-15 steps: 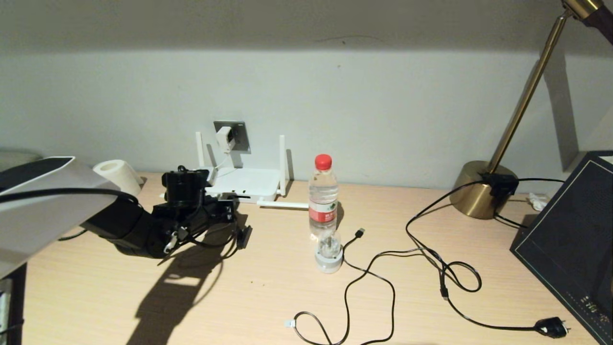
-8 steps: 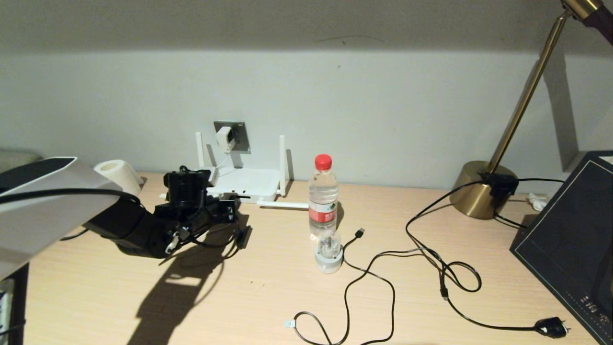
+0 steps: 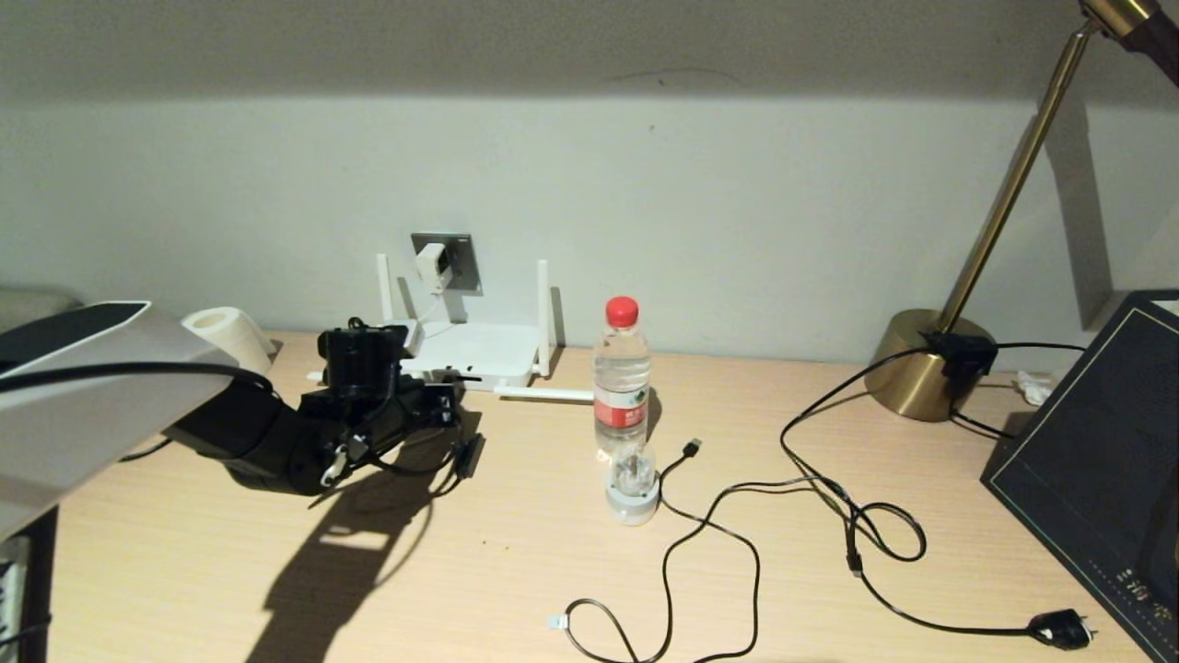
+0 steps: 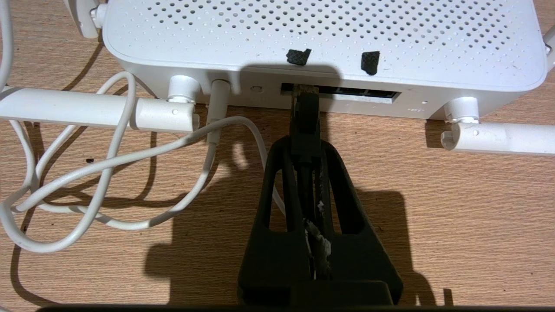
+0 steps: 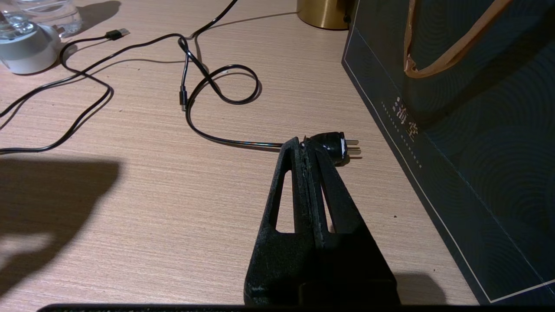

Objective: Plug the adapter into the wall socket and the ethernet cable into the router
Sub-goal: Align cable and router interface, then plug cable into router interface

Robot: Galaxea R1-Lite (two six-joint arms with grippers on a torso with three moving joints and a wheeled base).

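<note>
Almost nothing has moved since a moment ago: my left pincer sits in the same spot at the back left of the desk, right in front of the router. It is squeezed shut on the black end of the ethernet cable, and the tip of the plug is at the mouth of a port on the router's near edge. I think it is not all the way in yet, but I cannot tell for sure. To do this step well, I should keep the plug straight and level with the hole, push gently forward until it sits firm, and only then let go. I should not bump the white cord that loops on the desk beside me. The adapter is already in the wall socket on the wall behind the router, so that part looks done. My head view shows the socket, the bottle and the lamp further along the desk, but my arm hides the port there. Only my left wrist view shows the port and the plug up close. My right pincer is closed on nothing and rests above the desk's front right part, near a black plug and a dark bag.
</note>
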